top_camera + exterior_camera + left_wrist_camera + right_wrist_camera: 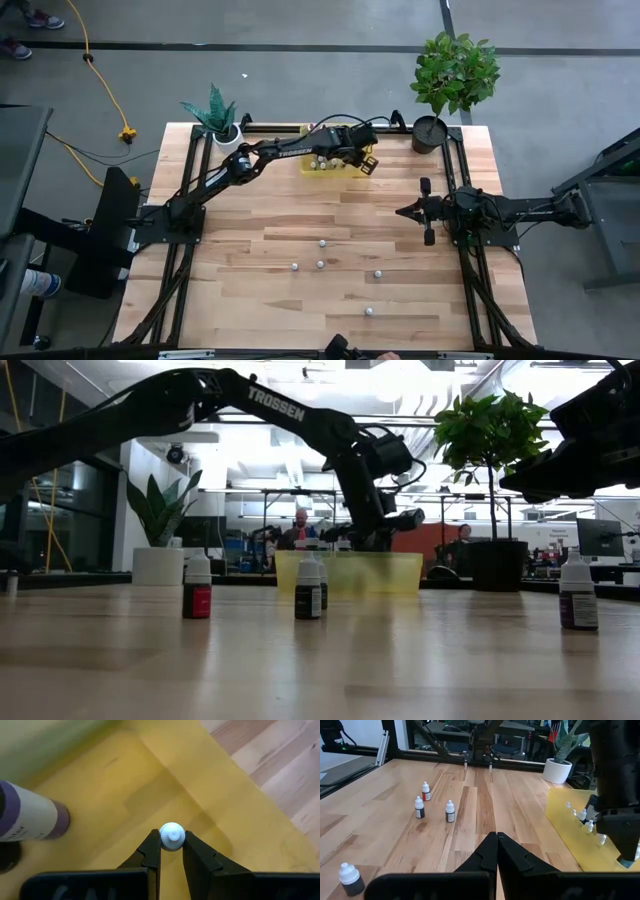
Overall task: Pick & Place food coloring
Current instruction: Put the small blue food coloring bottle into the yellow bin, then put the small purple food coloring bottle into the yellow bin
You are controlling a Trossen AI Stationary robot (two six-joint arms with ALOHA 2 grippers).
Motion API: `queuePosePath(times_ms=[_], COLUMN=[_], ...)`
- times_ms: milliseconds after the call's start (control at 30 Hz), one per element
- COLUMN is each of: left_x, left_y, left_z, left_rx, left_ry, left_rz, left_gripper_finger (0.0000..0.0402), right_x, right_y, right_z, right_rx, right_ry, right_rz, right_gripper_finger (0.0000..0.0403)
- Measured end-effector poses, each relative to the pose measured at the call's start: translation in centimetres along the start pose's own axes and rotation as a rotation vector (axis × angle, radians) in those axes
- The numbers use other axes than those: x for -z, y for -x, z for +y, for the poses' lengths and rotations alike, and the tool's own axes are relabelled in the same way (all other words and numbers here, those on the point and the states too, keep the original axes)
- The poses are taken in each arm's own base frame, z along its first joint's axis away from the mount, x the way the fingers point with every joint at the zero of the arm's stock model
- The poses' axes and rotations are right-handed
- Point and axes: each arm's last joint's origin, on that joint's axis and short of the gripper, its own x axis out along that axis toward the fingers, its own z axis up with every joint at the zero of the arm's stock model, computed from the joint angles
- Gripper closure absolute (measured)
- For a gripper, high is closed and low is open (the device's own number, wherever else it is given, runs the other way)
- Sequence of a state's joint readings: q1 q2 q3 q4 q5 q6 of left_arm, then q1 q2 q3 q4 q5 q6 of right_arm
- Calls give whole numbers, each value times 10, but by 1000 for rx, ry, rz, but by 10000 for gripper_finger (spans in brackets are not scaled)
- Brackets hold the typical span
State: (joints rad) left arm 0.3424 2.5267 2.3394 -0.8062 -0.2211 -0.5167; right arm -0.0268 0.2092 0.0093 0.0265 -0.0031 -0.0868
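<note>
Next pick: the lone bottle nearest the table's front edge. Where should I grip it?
Grip the lone bottle at its white cap, coming straight down from above. It seems to stand upright with bare table around it, like the bottle the left gripper pinches by its cap.

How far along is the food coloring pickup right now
Partly done. Several bottles already stand in the yellow tray. The left gripper holds a white-capped bottle over the tray floor. Five bottles still stand on the table. The right gripper waits shut at the right side.
</note>
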Motion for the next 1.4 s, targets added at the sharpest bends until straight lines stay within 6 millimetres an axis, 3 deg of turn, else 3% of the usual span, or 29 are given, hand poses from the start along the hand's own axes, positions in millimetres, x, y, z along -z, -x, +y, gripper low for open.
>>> queuePosePath(times_ms=[233,567,833,1100,1233,1400], left_x=[5,5,1,-18,-27,-25], left_y=[-7,-7,-2,39,76,120], left_z=[-1,-1,-2,-2,-7,-18], left_rx=[13,13,28,66,113,153], left_ry=[-31,-47,-50,-103,-150,-269], left_rz=[34,29,23,-51,-106,-127], left_gripper_finger=[355,288,275,275,275,274], right_x=[0,0,0,0,0,0], right_y=[0,0,0,0,0,0], right_z=[0,0,0,0,0,0], right_rx=[0,0,0,0,0,0], right_ry=[0,0,0,0,0,0], right_rz=[0,0,0,-1,0,0], right_gripper_finger=[402,402,402,402,402,402])
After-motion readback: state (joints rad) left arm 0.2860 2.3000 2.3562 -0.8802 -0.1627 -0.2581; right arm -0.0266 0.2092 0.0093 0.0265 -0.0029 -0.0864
